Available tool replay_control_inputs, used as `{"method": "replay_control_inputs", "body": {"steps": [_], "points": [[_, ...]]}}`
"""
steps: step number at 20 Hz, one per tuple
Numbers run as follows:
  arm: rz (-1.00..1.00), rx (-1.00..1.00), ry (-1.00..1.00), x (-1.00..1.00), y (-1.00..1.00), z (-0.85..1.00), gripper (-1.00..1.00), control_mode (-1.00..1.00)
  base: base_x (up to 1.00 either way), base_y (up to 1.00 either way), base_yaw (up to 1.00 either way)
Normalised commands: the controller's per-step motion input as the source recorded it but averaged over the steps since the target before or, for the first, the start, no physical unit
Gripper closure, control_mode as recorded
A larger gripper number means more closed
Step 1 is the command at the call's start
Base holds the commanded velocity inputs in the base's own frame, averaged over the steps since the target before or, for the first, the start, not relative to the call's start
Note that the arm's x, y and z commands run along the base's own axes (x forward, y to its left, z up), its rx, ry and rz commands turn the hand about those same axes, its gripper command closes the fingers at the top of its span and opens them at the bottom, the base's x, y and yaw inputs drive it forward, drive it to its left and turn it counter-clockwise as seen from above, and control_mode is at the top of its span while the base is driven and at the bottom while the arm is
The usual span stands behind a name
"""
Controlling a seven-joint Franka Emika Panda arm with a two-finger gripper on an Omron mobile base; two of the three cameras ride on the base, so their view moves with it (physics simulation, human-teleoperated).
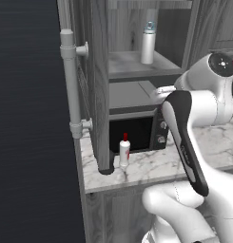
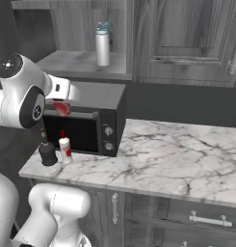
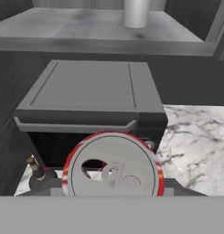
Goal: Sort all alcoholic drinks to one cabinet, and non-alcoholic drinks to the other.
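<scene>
From the left base view you see the pale bottle (image 1: 148,42) upright on the shelf of the open cabinet (image 1: 137,64), above the microwave (image 1: 137,130). The small white bottle (image 1: 124,151) with the red cap stands on the marble counter (image 1: 151,166), just in front of the microwave door.

From the right base view, the red can (image 2: 61,107) sits at the end of the arm, raised in front of the microwave's top edge. Below it, the dark bottle (image 2: 47,152) and the white bottle stand side by side on the counter.

In the hand view, the can's silver top and red rim sit right at the gripper (image 3: 112,189), which is pinching the can; its fingers are visible on either side of it.
</scene>
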Motion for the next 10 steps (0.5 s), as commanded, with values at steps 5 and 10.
{"method": "replay_control_inputs", "body": {"steps": [5, 10], "points": [[0.0, 0.0, -0.01, 0.09, 0.03, 0.2, 1.0, -1.0, 0.0, 0.0, 0.0], [0.0, 0.0, 0.0, 0.12, 0.03, 0.16, 1.0, -1.0, 0.0, 0.0, 0.0]]}}
